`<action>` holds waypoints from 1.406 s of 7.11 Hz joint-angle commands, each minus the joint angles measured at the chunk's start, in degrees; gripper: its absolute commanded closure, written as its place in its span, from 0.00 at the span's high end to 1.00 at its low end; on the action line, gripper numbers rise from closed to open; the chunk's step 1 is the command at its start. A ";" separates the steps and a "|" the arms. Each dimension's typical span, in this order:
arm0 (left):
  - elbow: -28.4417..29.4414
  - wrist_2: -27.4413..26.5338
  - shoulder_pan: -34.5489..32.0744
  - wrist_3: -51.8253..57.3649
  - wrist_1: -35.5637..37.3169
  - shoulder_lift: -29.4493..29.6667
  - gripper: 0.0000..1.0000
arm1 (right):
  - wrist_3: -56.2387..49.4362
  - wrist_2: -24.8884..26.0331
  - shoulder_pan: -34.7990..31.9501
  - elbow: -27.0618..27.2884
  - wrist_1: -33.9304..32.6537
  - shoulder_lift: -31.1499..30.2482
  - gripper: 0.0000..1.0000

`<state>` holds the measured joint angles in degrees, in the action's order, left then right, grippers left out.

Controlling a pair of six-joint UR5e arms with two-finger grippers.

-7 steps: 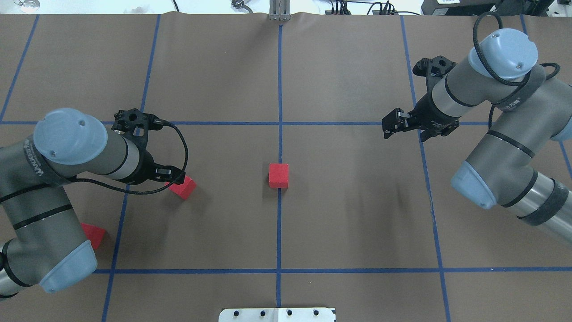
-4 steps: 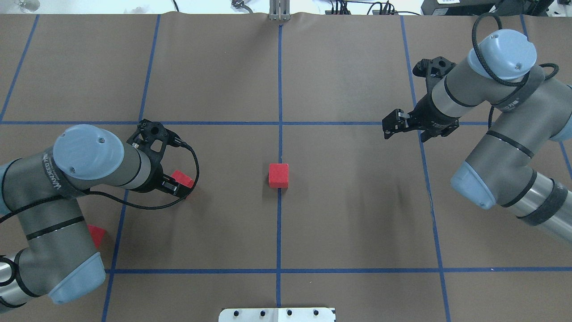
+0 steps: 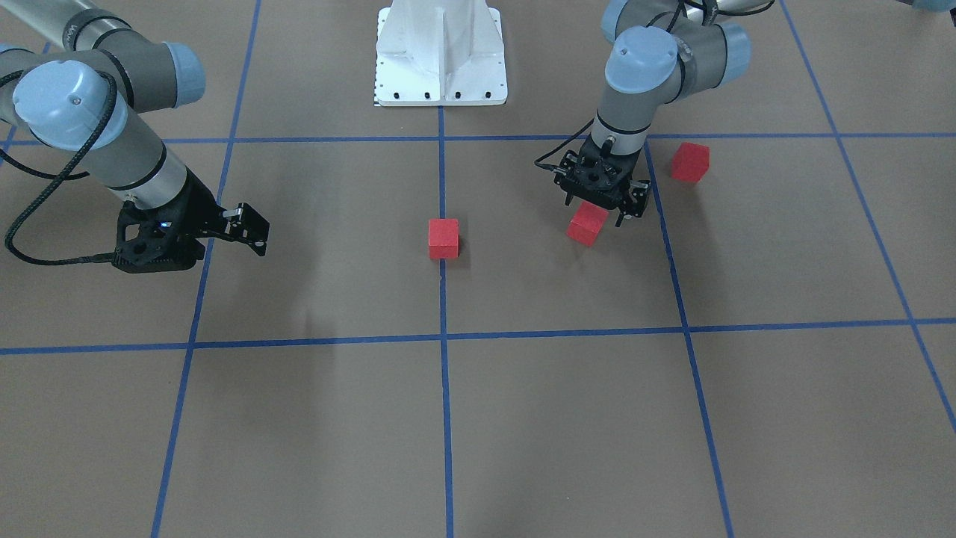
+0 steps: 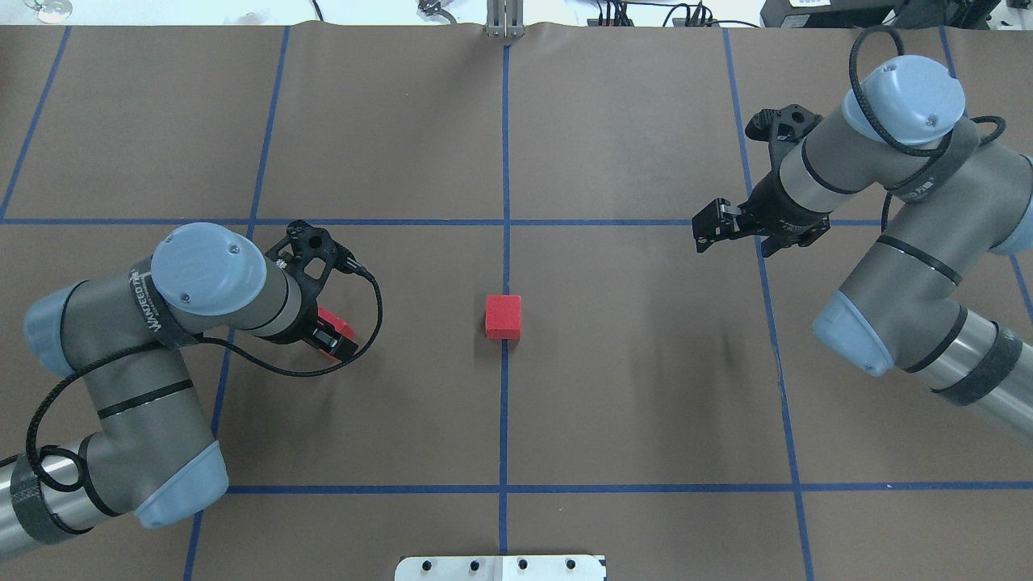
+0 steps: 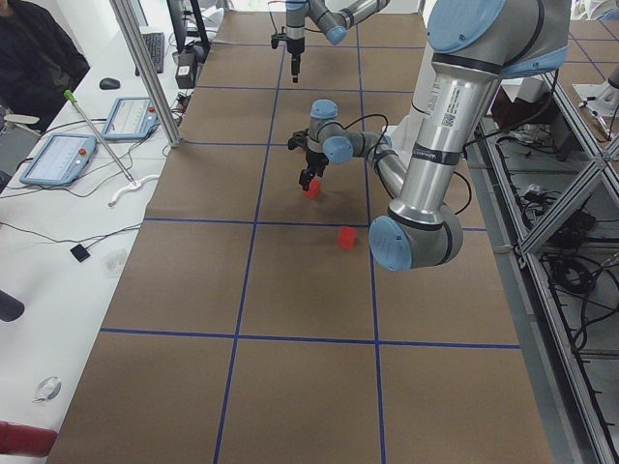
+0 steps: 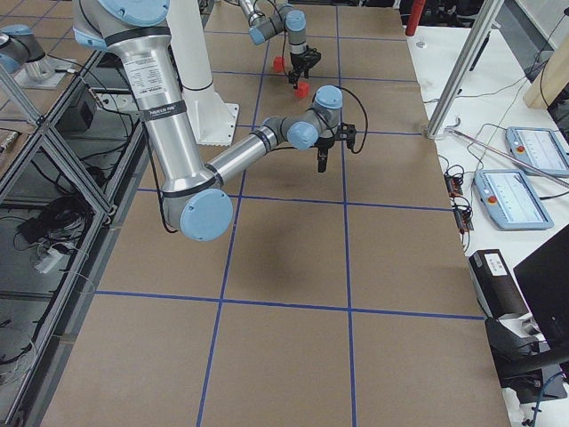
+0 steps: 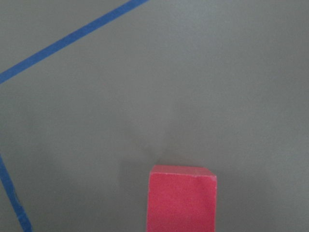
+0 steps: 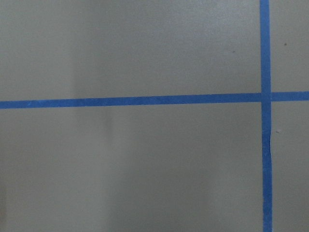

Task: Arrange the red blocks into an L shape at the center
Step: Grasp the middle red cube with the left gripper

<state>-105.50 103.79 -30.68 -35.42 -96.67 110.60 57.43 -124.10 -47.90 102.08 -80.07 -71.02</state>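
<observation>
Blocks sit in three places on the brown tabletop [image 4: 629,387]. One red block [image 4: 503,315] rests at the center, just touching the middle blue tape line [image 4: 504,145], alone there. A second red block [image 3: 587,224] lies in the grid square on the robot's left side, directly under the left tool [image 3: 603,211], which points straight down with its fingers set to either side of the cube. From the front view the fingers look close against the block, but they are wide open, not clamped on it; the left wrist camera shows only the cube's red face at the bottom of its frame. The third red block [image 3: 689,162] sits farther out on the same side, beyond the next blue line, hidden under the left arm from overhead. The right tool [image 4: 704,230] hangs above bare paper near a tape crossing, well apart from every block, its fingers wide open.
</observation>
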 commanded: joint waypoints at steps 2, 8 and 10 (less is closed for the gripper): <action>2.75 0.01 0.00 0.09 -0.54 1.55 1.00 | -0.04 0.00 0.00 -0.22 0.08 0.00 0.99; 1.80 8.76 -3.65 -0.70 4.00 2.51 0.00 | -0.22 0.00 -0.09 -0.57 0.09 0.00 0.99; 2.66 15.82 -9.82 -4.45 21.37 13.80 0.00 | -0.30 0.00 -0.35 -0.40 0.09 0.00 0.99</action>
<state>-103.38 116.43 -37.43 -37.15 -84.00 118.31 57.18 -124.10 -48.16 101.60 -79.98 -71.01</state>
